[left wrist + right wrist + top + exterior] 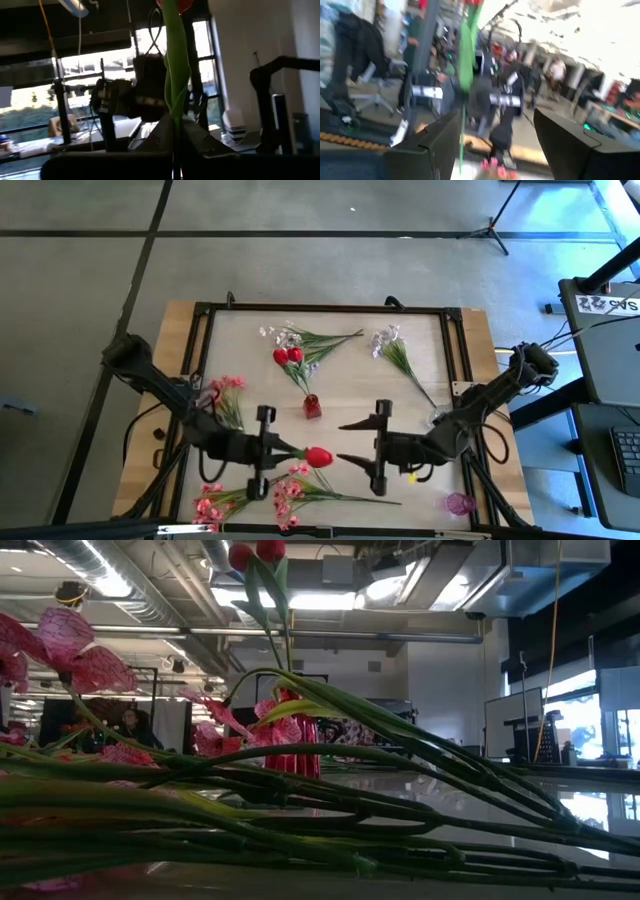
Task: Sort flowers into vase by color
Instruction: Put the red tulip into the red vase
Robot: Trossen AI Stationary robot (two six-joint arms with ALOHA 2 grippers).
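One red tulip (318,456) sits clamped in the left gripper (272,452), bloom pointing crosswise at the part-open right gripper (372,448), mid-desk.

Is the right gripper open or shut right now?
Open: the right gripper has its fingers spread partway, nothing between them, facing the red tulip held by the left gripper.

Red tulip (318,456), green stem (172,75), pink sprays (215,505), red vase (312,407).
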